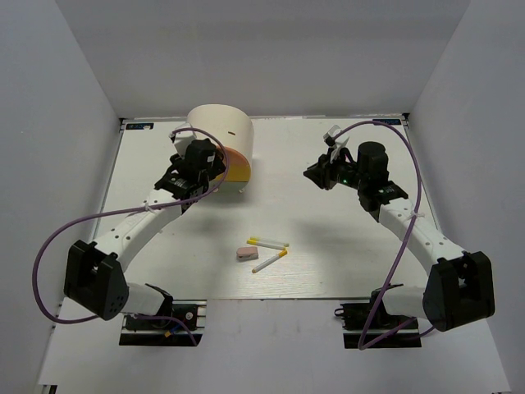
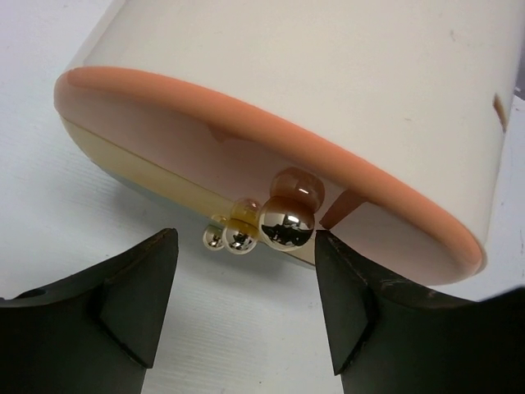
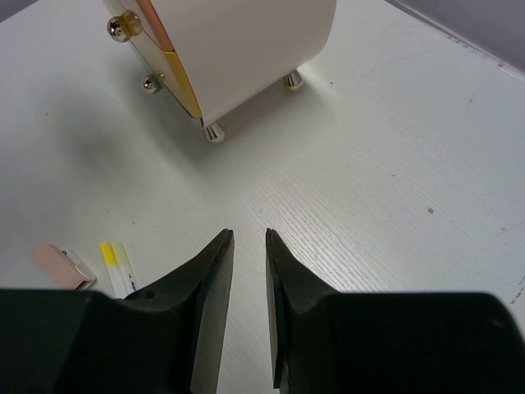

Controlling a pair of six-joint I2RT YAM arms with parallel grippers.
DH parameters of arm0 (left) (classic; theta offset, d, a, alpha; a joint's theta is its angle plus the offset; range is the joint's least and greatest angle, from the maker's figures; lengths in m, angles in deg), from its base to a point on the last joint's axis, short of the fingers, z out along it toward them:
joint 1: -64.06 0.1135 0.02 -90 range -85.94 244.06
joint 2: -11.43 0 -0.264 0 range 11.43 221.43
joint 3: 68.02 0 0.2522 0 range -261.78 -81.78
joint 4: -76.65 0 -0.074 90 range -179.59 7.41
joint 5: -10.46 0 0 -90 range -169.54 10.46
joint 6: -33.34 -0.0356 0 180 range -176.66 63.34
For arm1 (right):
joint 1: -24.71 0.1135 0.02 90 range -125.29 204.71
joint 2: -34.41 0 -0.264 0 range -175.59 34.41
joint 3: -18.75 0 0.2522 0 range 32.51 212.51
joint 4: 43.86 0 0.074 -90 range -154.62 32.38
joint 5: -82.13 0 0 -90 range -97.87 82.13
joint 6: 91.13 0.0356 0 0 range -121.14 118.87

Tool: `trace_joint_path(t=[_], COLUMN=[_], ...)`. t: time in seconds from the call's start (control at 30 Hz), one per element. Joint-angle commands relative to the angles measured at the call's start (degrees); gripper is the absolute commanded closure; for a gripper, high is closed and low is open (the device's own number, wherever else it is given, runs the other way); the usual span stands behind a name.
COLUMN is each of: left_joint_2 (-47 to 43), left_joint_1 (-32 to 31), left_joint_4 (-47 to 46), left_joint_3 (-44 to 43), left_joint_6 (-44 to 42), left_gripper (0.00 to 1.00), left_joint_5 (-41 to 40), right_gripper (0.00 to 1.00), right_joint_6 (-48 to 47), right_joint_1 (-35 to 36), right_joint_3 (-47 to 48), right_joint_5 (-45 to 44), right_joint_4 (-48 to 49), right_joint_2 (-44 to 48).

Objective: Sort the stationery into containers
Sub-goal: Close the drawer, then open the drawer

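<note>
The cream half-cylinder chest stands at the back left, its orange drawer front facing my left gripper. That gripper is open. The largest shiny knob sits just ahead of its fingertips, close to the right finger, and nothing is gripped. In the overhead view the left gripper is right at the chest's front. Three thin white pens and a pinkish eraser lie mid-table. My right gripper hovers over bare table, empty, with only a thin slit between its fingers.
The right wrist view shows the chest on small feet, a yellow drawer front, the eraser and a yellow-tipped pen at lower left. White walls enclose the table on three sides.
</note>
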Motion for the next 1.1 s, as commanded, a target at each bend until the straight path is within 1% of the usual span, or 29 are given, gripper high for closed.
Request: trace_joint_path(t=[0.0, 0.03, 0.1, 0.13, 0.27, 0.3, 0.33, 0.4, 0.47, 0.6, 0.73, 0.8, 0.93, 1.07], left_joint_2=[-3.87, -4.84, -7.99, -8.97, -11.79, -12.57, -12.58, -13.11, -13.11, -10.57, -8.20, -6.96, -4.33, -3.71], left_joint_1=[0.35, 0.35, -0.18, -0.18, -0.18, 0.34, 0.35, 0.35, 0.35, 0.35, 1.40, 1.93, 2.98, 3.51], left_joint_4=[-2.47, -3.17, -3.18, -3.18, -2.47, -2.47, -3.60, -8.00, -10.64, -15.11, -19.34, -19.88, -19.88, -21.89], left_joint_3=[2.00, 2.88, 5.33, 6.05, 9.04, 10.17, 10.79, 12.98, 13.61, 14.75, 15.89, 15.37, 14.05, 14.05], left_joint_6=[-1.56, -2.26, -2.79, -4.36, -7.44, -8.23, -9.20, -12.37, -12.90, -13.43, -15.54, -17.64, -19.05, -20.11], left_gripper=[0.22, 0.20, 0.20, 0.20, 0.21, 0.25, 0.25, 0.31, 0.32, 0.32, 0.30, 0.29, 0.27, 0.27], left_joint_5=[2.52, 3.92, 5.24, 6.64, 8.06, 8.58, 9.72, 11.48, 12.90, 14.29, 14.83, 15.36, 16.50, 17.03], right_gripper=[0.72, 0.72, 0.72, 0.72, 0.72, 0.72, 0.72, 0.72, 0.72, 0.72, 0.72, 0.72, 0.72, 0.72], right_joint_6=[-0.10, -0.19, -0.28, -0.28, -0.19, -0.10, 0.07, 0.16, -0.01, 0.07, -0.10, -0.28, -0.37, -0.28], right_joint_1=[-0.33, -0.33, -0.24, -0.24, -0.33, -0.42, -0.25, -0.24, -0.24, -0.33, -0.16, -0.59, -0.33, -0.51], right_joint_3=[-0.47, -0.55, -0.82, -1.08, -1.17, -1.26, -1.08, -1.08, -0.82, -1.17, -2.14, -2.49, -3.10, -3.11], right_joint_5=[1.05, 1.05, 1.05, 1.05, 1.49, 1.75, 1.84, 2.02, 2.11, 1.93, 1.40, 1.32, 0.96, 0.79], right_joint_4=[1.94, 2.03, 2.03, 2.12, 2.29, 2.47, 2.55, 2.73, 2.82, 2.56, 2.64, 2.56, 2.82, 3.00], right_joint_2=[1.93, 1.93, 2.11, 2.11, 1.93, 1.67, 1.58, 1.41, 1.23, 1.84, 3.07, 3.51, 4.13, 4.13])
